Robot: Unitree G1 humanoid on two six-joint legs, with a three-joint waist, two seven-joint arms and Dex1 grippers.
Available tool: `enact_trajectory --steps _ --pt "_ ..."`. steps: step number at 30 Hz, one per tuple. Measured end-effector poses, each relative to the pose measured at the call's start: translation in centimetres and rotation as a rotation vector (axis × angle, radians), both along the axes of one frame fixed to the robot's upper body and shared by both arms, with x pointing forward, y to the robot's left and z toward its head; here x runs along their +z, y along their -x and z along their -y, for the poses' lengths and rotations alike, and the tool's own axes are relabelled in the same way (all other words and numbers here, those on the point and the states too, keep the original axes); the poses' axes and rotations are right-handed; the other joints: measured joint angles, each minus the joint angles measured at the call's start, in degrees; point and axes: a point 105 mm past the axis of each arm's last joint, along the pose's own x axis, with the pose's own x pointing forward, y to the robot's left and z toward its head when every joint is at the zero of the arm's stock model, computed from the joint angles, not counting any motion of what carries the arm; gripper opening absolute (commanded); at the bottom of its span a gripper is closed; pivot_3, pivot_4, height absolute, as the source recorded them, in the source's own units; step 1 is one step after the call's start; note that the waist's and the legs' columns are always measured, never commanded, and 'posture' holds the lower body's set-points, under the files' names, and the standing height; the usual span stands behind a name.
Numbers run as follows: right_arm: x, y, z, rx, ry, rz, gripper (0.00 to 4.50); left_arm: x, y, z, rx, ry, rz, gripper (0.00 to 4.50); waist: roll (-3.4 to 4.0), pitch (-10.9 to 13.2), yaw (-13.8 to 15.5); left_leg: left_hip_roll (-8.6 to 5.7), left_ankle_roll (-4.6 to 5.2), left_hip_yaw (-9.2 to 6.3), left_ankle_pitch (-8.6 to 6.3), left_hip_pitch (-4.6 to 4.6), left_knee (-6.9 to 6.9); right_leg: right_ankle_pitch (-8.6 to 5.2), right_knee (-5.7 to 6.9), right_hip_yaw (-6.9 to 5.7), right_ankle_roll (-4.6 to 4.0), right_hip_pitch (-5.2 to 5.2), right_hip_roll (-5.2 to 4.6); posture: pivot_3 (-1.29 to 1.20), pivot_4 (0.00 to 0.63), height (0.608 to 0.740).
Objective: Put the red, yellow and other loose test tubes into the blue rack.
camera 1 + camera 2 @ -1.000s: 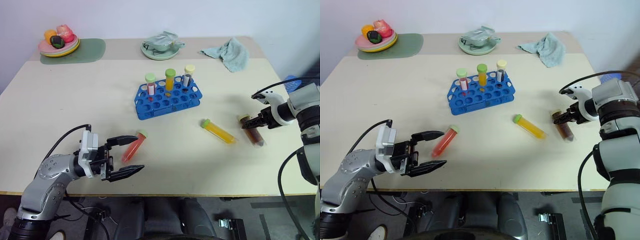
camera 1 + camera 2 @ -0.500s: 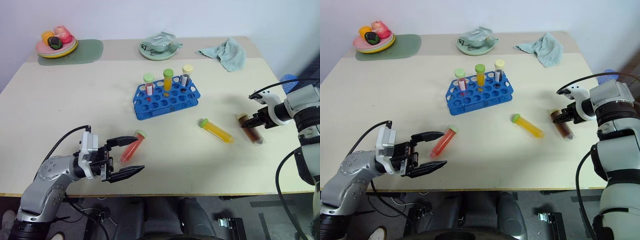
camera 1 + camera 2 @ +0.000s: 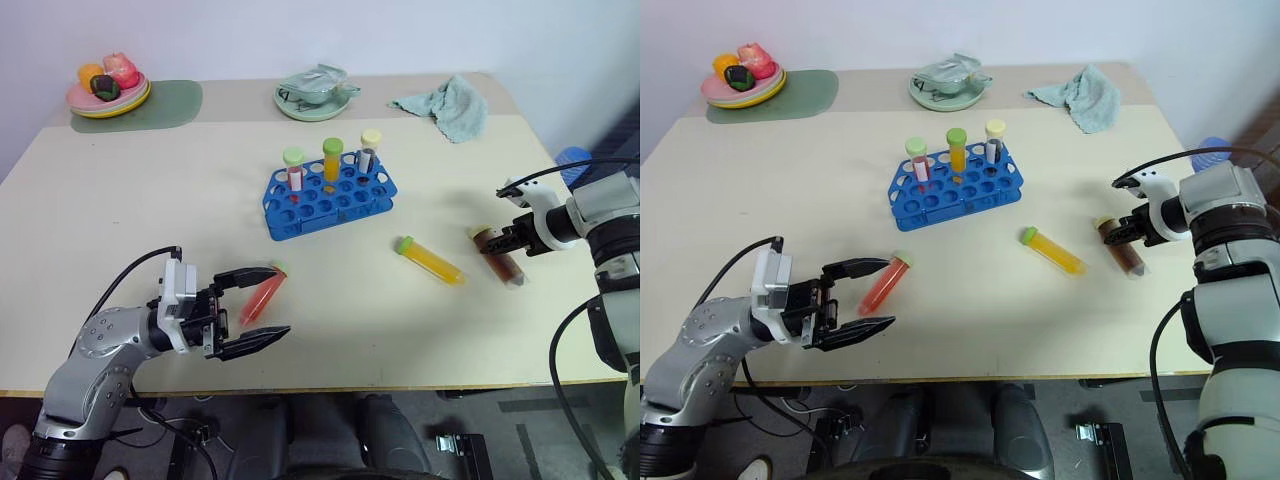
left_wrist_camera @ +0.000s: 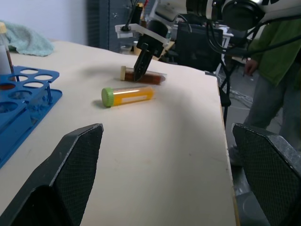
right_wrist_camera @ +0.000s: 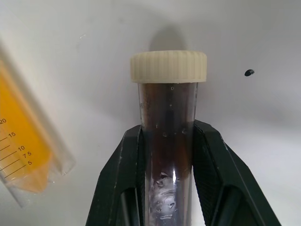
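Brown test tube (image 5: 168, 141) lies clamped between right jaws; left jaws gape wide.

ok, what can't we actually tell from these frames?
- Red tube: left eye view, a left gripper finger crosses it; touching unclear.
- Brown tube: right wrist view, lower end cut off; lifted or resting on the table unclear.
- Blue rack: tube labels too small.
- Person: left wrist view, cut off by the edge.

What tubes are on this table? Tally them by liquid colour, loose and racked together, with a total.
Red: 2, loose, racked
Yellow: 2, loose, racked
Dark brown: 1, in right gripper
Dark, pale cap: 1, racked
Total: 6
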Motion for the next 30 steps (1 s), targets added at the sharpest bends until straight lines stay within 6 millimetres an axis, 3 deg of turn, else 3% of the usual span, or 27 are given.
enact_trajectory --steps 6,10,15,18,19,22,26,30 --pt "0.2 -0.3 -0.1 0.010 -0.004 0.044 0.77 0.0 -0.1 0.0 0.005 -0.001 0.004 4.50 0.00 0.00 -0.05 0.00 0.00 0.00 0.00 0.00 0.01 0.00 0.03 0.01 0.00 -0.01 0.00 0.00 0.150 0.740" --pt "2.5 -1.3 -1.8 0.051 -0.081 0.160 0.77 -0.1 -0.1 0.0 0.009 -0.001 0.004 4.50 0.07 0.04 -0.13 0.01 0.00 -0.04 0.00 -0.02 -0.02 0.00 0.21 0.10 0.00 -0.20 -0.02 0.00 0.150 0.740" --pt "9.3 -2.2 -8.1 0.196 -0.404 0.519 0.77 -0.5 -0.2 -0.3 0.053 0.006 -0.012 4.50 0.04 0.02 0.05 0.05 0.01 -0.11 0.00 -0.04 -0.05 -0.01 0.28 0.10 0.00 -0.24 0.01 0.00 0.150 0.740" --pt "10.2 -1.6 -10.5 0.254 -0.553 0.641 0.77 -0.5 -0.5 -0.7 0.092 0.024 -0.014 4.50 -0.06 -0.04 0.76 0.00 0.01 -0.12 0.00 -0.06 0.01 -0.01 0.24 0.03 0.01 -0.14 -0.06 0.00 0.150 0.740" --pt "10.9 -1.1 -12.8 0.300 -0.706 0.784 0.77 -0.5 -1.3 -1.5 0.159 0.047 -0.018 4.50 -0.09 -0.05 0.75 0.04 0.04 -0.16 -0.02 -0.03 0.02 -0.01 0.27 0.04 0.01 -0.15 -0.01 0.00 0.150 0.740" --pt "10.4 -1.3 -15.7 0.241 -0.878 0.942 0.77 0.0 -2.6 -2.2 0.230 0.087 0.000 4.50 -0.07 -0.04 0.19 0.04 0.00 -0.15 0.00 -0.04 0.04 -0.01 0.42 0.06 0.01 -0.24 0.00 0.00 0.150 0.740" --pt "10.4 -2.2 -16.1 0.126 -0.880 1.192 0.77 0.0 -3.2 -3.2 0.277 0.095 0.000 4.50 -0.04 -0.03 0.02 0.00 -0.06 -0.11 0.04 -0.04 0.02 -0.01 0.47 0.07 0.01 -0.32 -0.04 0.00 0.150 0.740" --pt "9.8 -3.3 -16.4 0.089 -0.780 1.325 0.77 0.3 -3.7 -3.9 0.295 0.089 0.013 4.50 -0.03 -0.04 -0.15 0.01 -0.10 -0.11 0.06 -0.02 -0.01 -0.01 0.48 0.07 0.01 -0.33 0.00 0.00 0.150 0.740"
